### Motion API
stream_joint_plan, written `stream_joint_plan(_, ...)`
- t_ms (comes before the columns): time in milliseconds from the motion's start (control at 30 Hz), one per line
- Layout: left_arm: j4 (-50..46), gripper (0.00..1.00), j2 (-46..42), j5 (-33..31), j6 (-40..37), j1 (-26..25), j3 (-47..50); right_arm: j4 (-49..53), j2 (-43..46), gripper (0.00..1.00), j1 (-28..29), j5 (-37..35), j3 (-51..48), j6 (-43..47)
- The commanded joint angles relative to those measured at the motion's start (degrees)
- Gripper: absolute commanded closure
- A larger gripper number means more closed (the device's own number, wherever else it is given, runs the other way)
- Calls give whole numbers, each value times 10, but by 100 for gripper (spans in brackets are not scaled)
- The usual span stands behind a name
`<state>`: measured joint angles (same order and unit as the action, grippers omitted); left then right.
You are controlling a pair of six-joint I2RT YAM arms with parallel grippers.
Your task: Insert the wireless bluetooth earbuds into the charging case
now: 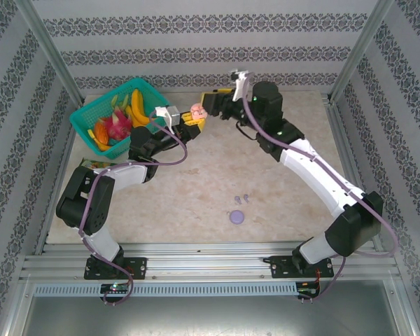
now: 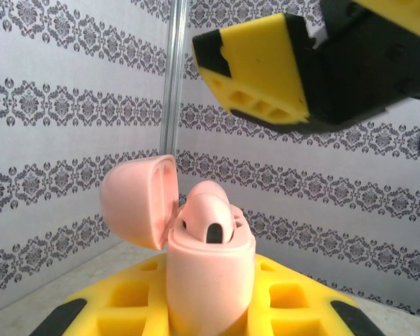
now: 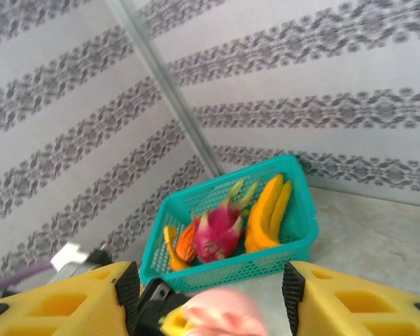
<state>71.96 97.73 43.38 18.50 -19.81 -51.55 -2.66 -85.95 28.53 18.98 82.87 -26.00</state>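
Inside the open pink case (image 2: pixel 210 280), an earbud (image 2: pixel 208 213) sits half hidden.

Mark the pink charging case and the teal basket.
Pale pink round plastic charging case (image 2: pixel 210 280): left wrist view, front of its body.
Teal plastic mesh basket (image 3: pixel 231 274): right wrist view, its front wall.
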Motion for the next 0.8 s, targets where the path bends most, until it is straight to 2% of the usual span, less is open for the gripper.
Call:
stream_joint_plan(0, 32, 100, 8, 18, 5, -5, 1, 41, -31, 44, -38, 49, 42, -67)
stream_joint_plan(167, 29, 100, 17, 41, 15, -5, -7, 113, -104, 57, -69, 104, 112, -86)
stream_joint_plan(333, 20, 100, 26, 56, 23, -5, -19, 162, -176, 68, -70, 138, 165, -82)
stream_joint_plan(567, 14, 100, 36, 59, 27, -6, -27, 174, -217, 73, -53, 172, 181, -72)
stream_joint_plan(767, 10, 100, 52, 58, 33, -6, -37, 181, -192, 74, -37, 172, 151, -43)
